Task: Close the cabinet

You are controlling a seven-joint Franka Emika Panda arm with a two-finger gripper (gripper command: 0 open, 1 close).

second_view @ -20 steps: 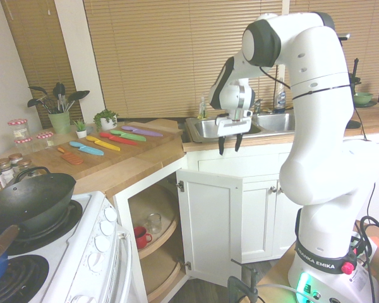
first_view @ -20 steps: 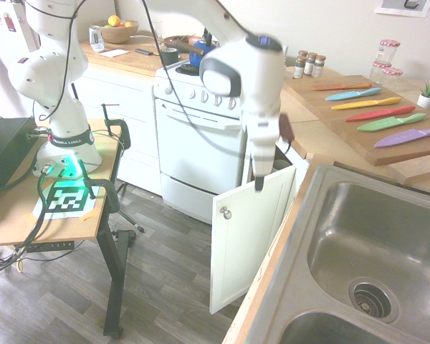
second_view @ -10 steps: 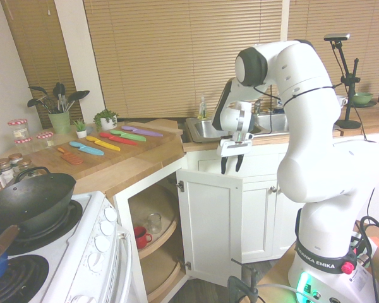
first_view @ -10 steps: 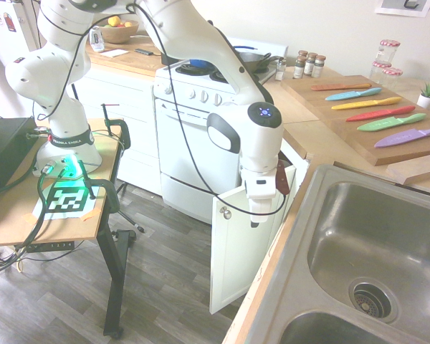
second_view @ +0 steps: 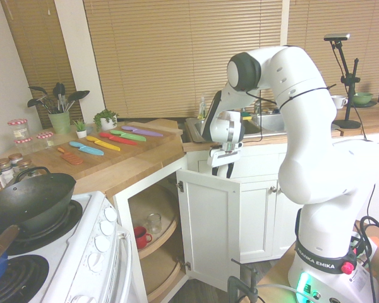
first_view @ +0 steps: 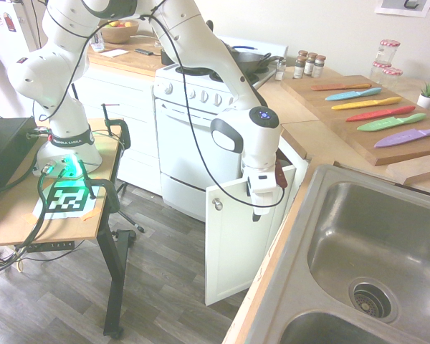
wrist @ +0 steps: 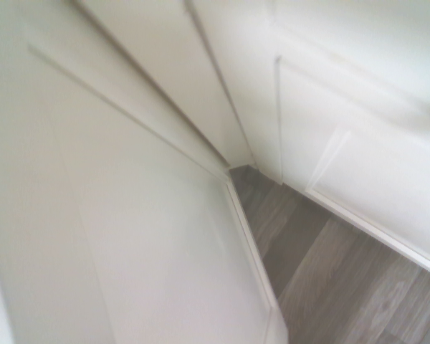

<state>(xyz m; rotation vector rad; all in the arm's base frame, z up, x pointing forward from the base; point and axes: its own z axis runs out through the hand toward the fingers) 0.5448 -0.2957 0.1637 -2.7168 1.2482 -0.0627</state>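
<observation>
The cabinet's white shaker door (first_view: pixel 233 247) stands open between the stove and the sink, its small round silver knob (first_view: pixel 217 203) on the free edge. From the other side the door (second_view: pixel 210 230) angles out from its hinges, and the dark interior (second_view: pixel 153 221) shows curved wooden shelves. My gripper (second_view: pixel 222 169) points down at the door's top edge, its dark fingers wide apart and holding nothing. In the first exterior view the gripper (first_view: pixel 258 208) sits just behind that top edge. The wrist view shows blurred white door panels (wrist: pixel 129 236) close up.
A red mug (second_view: pixel 140 237) and a clear glass (second_view: pixel 153 222) sit on the cabinet's shelf. The white stove (first_view: pixel 193 136) is left of the door and the steel sink (first_view: pixel 365 251) right of it. Colored knives (first_view: pixel 387 115) lie on the counter. Grey wood floor (first_view: pixel 158 294) lies below.
The gripper has come down from above the counter to the door's top edge. The door's knob edge has shifted slightly toward the stove.
</observation>
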